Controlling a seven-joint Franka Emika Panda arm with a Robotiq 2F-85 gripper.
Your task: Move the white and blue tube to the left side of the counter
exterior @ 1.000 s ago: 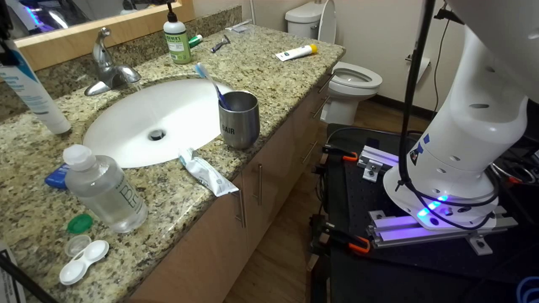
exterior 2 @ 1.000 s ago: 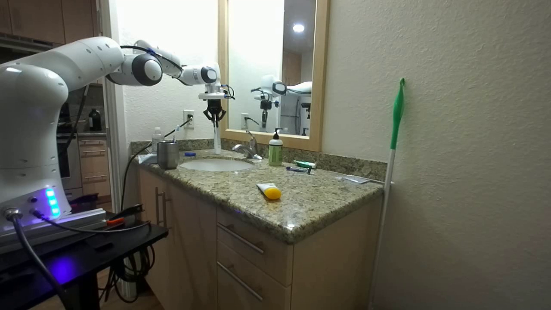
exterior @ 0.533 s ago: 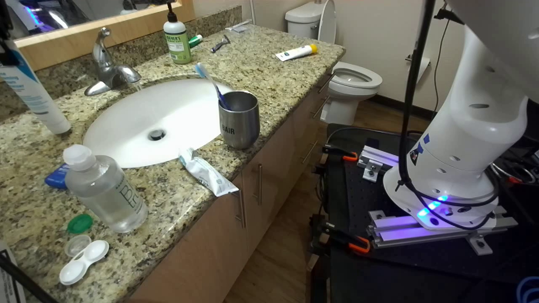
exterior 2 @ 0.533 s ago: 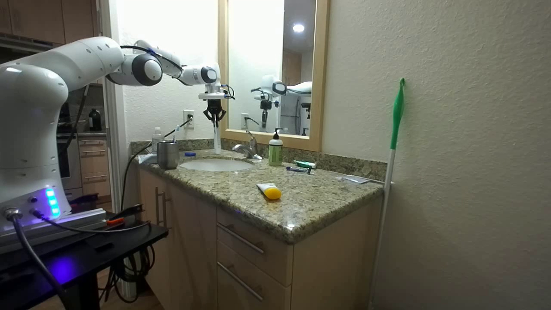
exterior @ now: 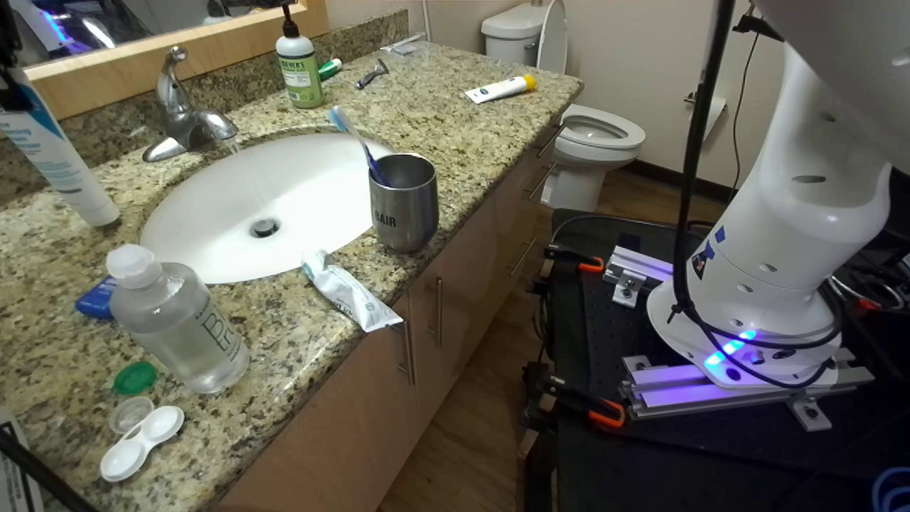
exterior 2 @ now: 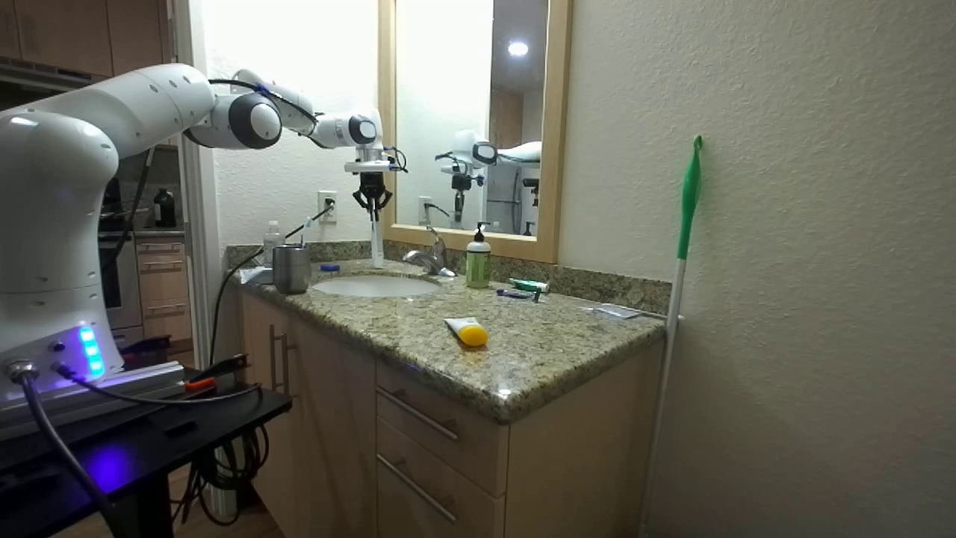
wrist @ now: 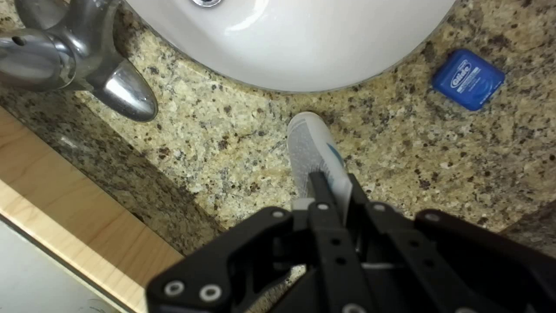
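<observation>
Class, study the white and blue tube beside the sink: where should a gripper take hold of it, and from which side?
Probably best: the thin, flat upper end of the white and blue tube, approached from above. In an exterior view the tube looks upright, round end down, so its flat end points up, with two opposed faces; the fingers pinch it there.

Toothbrush (exterior: 360,147) in metal cup (exterior: 407,217)

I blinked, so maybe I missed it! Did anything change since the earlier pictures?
Nothing visibly moved, and nothing was grabbed or let go. The gripper is still shut on the white and blue tube near the sink. The metal cup and soap bottle stayed put too.
</observation>
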